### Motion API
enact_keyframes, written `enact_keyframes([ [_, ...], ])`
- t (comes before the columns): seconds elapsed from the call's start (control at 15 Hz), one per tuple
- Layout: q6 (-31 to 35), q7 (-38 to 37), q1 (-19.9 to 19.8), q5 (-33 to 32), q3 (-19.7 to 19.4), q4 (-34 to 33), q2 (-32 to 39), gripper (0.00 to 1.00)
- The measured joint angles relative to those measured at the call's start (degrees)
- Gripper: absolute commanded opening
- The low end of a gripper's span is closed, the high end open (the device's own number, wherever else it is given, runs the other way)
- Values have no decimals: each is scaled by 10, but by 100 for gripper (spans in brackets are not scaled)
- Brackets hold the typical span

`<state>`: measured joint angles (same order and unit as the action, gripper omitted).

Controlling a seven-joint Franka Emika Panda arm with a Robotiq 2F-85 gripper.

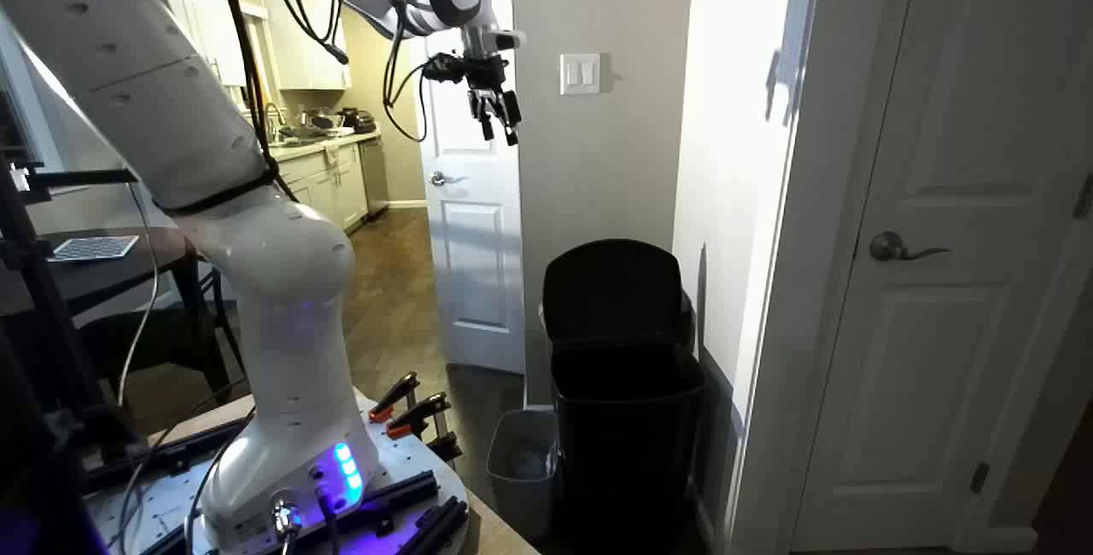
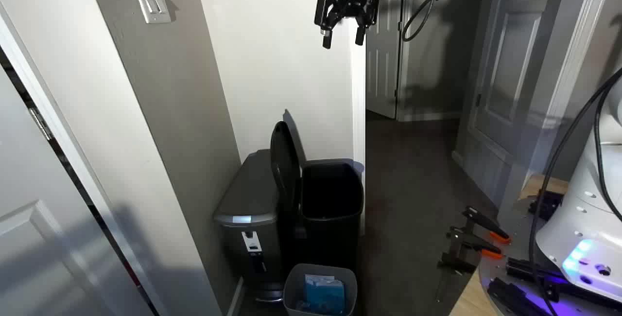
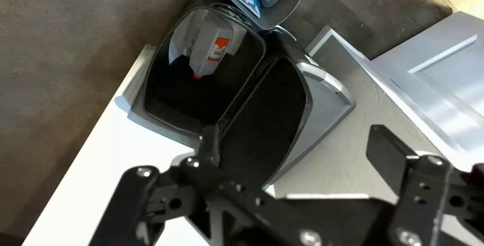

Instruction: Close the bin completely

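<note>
The tall black bin (image 1: 628,452) stands near the wall corner with its mouth open; it also shows in an exterior view (image 2: 335,236) and in the wrist view (image 3: 166,106). Its rounded black lid (image 1: 610,290) stands raised, close to upright, on the hinge side; it shows edge-on in an exterior view (image 2: 285,160) and from above in the wrist view (image 3: 266,113). A plastic jug with an orange label (image 3: 211,49) lies inside the bin. My gripper (image 1: 500,132) is open and empty, well above the bin, pointing down; it also shows in an exterior view (image 2: 343,39) and in the wrist view (image 3: 297,144).
A grey step bin (image 2: 249,189) with its lid down stands behind the raised lid, against the wall. A small grey wastebasket (image 2: 290,291) with a blue package stands beside the bins. A white door (image 1: 478,282) and a light switch (image 1: 581,74) are nearby. Clamps (image 1: 418,414) stick out from the robot's table.
</note>
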<state>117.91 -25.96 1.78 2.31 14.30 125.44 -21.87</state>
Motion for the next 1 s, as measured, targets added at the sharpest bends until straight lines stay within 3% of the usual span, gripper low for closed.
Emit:
enact_keyframes([
  [0.67, 0, 0, 1, -1, -1, 0, 4, 100],
  [1.0, 0, 10, 1, -4, -10, -23, 61, 100],
])
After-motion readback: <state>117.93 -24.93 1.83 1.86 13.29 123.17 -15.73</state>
